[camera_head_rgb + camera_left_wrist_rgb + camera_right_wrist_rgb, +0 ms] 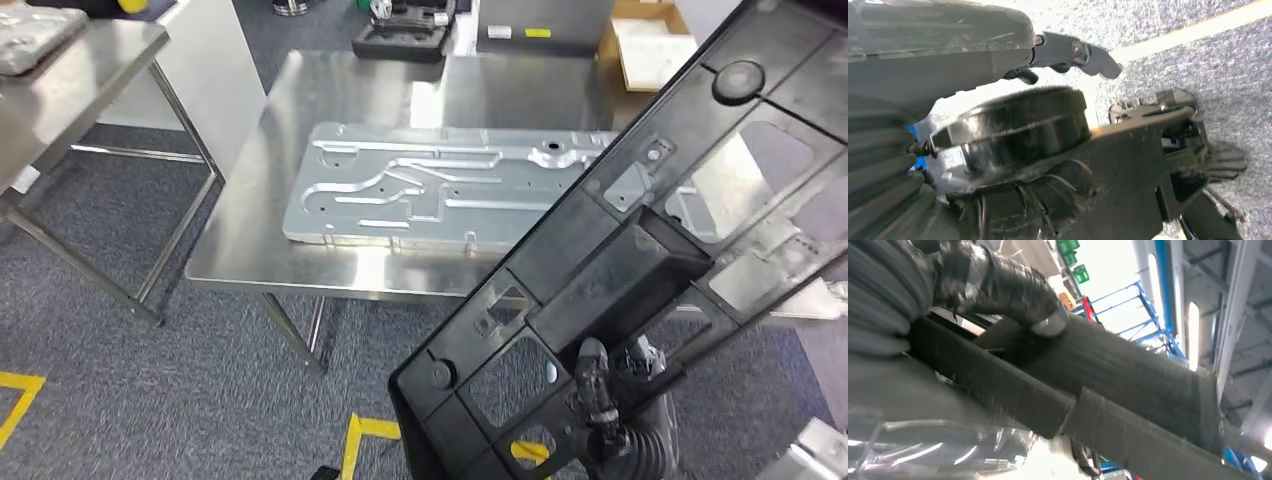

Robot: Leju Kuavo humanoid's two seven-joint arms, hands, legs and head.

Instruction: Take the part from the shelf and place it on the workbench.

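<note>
The part (600, 260) is a long black plastic panel with cut-outs, held slantwise from low centre to the top right, over the near right edge of the steel workbench (250, 250). My right hand grips it near its lower end. The left wrist view shows my left hand (948, 55) empty, away from the part (1128, 160), with the dark fingers (1073, 50) above the carpet. In the right wrist view my right hand (993, 280) wraps its thumb over a black bar of the part (1128, 385), under the hall ceiling.
A large ribbed silver metal plate (430, 190) lies across the workbench. A second steel table (70, 80) stands at the left, a black case (405, 35) and a cardboard box (650, 40) behind. Yellow floor tape (365, 430) marks the grey carpet.
</note>
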